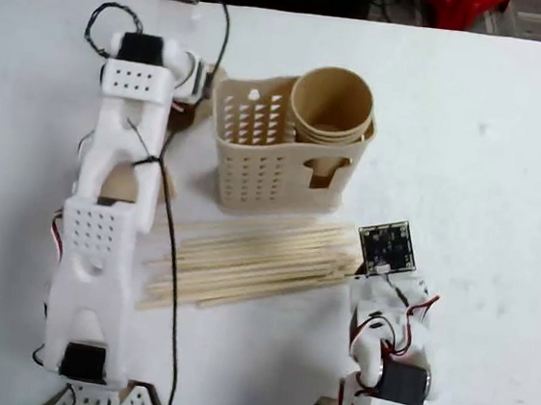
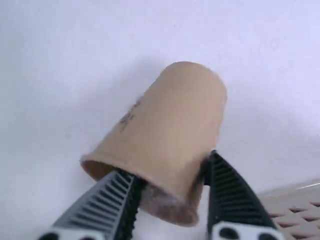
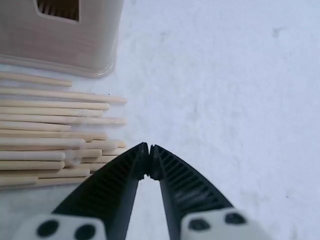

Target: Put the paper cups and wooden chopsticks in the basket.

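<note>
The beige perforated basket [image 1: 254, 177] stands at mid-table, with stacked paper cups [image 1: 331, 103] in its right compartment. Several wooden chopsticks [image 1: 255, 259] lie in a loose bundle on the table just in front of it. My left gripper [image 2: 170, 167] is shut on the rim of a brown paper cup [image 2: 170, 130], held tilted over the white table beside the basket corner [image 2: 295, 210]. From above, brown under the left arm [image 1: 122, 184] looks like another cup. My right gripper [image 3: 149, 148] is shut and empty, low by the right ends of the chopsticks [image 3: 50, 135], in front of the basket [image 3: 60, 40].
The left arm [image 1: 102, 243] stretches along the table's left side to the basket's left end, a black cable [image 1: 173, 250] trailing beside it. The right arm [image 1: 389, 321] sits at the front right. Bare white table [image 1: 485, 186] spreads right of the basket.
</note>
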Available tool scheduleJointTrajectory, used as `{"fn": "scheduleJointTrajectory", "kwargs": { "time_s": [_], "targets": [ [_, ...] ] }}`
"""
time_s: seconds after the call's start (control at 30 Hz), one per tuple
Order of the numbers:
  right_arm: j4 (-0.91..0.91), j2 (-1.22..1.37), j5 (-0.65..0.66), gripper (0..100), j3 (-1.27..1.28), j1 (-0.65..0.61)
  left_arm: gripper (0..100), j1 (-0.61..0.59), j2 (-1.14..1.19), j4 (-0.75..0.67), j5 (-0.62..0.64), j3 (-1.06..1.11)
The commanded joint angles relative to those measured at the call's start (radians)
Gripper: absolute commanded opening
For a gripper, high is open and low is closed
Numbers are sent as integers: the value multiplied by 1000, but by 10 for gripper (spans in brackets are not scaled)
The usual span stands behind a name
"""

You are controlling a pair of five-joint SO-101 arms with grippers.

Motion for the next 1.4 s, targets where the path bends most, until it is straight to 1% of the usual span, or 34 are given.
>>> {"fn": "scheduleJointTrajectory", "kwargs": {
  "time_s": [0.0,0.13,0.23,0.3,0.4,0.47,0.6,0.7,0.8,0.9,1.0,1.07,1.23,1.37],
  "targets": [
    [4,-10,12,21,-8,-8,71,16,16,3,-41,-129],
    [4,-10,12,21,-8,-8,53,1,30,18,-109,-207],
    [4,-10,12,21,-8,-8,50,-22,28,64,-140,-264],
    [4,-10,12,21,-8,-8,22,-35,22,112,-172,-341],
    [4,-10,12,21,-8,-8,20,-44,-16,215,-207,-488],
    [4,-10,12,21,-8,-8,20,-41,-79,265,-224,-523],
    [4,-10,12,21,-8,-8,20,7,-300,302,-233,-453],
    [4,-10,12,21,-8,-8,20,88,-483,299,-233,-402],
    [4,-10,12,21,-8,-8,20,225,-645,290,-235,-313],
    [4,-10,12,21,-8,-7,21,371,-756,233,-236,-199],
    [4,-10,12,21,-8,-4,22,475,-789,141,-267,-77],
    [4,-10,12,21,-8,-4,22,519,-789,95,-276,2],
    [4,-10,12,21,-8,-4,22,547,-789,-17,-273,187],
    [2,-12,12,21,-8,-4,23,564,-789,-55,-275,278]
  ]
}}
